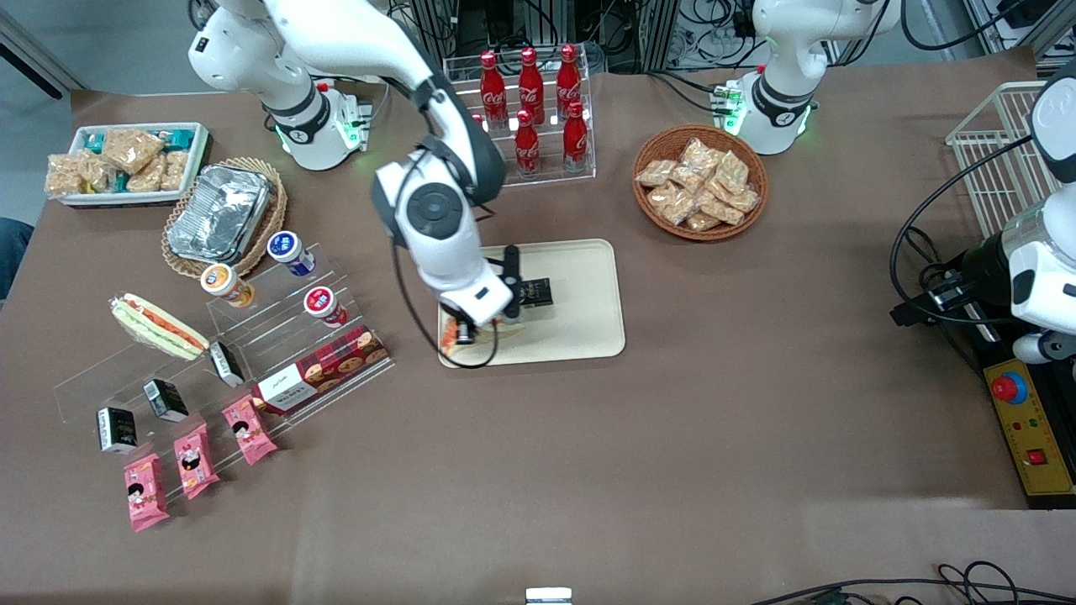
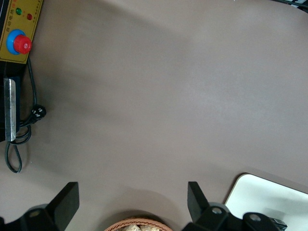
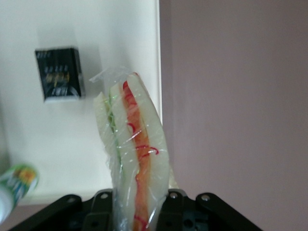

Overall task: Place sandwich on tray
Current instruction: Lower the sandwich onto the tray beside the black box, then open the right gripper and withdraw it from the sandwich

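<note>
The sandwich (image 3: 134, 144), a clear-wrapped wedge of white bread with an orange-red filling, lies about level between the jaws of my right gripper (image 3: 137, 211), which is shut on it. It hangs over the rim of the cream tray (image 3: 48, 139), at the tray's end toward the working arm. In the front view the gripper (image 1: 472, 329) is over the tray's (image 1: 580, 336) corner nearest the camera, and only a bit of the sandwich (image 1: 449, 333) shows under the wrist.
A small black packet (image 1: 535, 292) lies on the tray. A second wrapped sandwich (image 1: 158, 326) rests on the acrylic stand (image 1: 277, 336) with cups and boxes. Cola bottles (image 1: 530, 101), a snack basket (image 1: 699, 181) and foil containers (image 1: 220, 212) stand farther from the camera.
</note>
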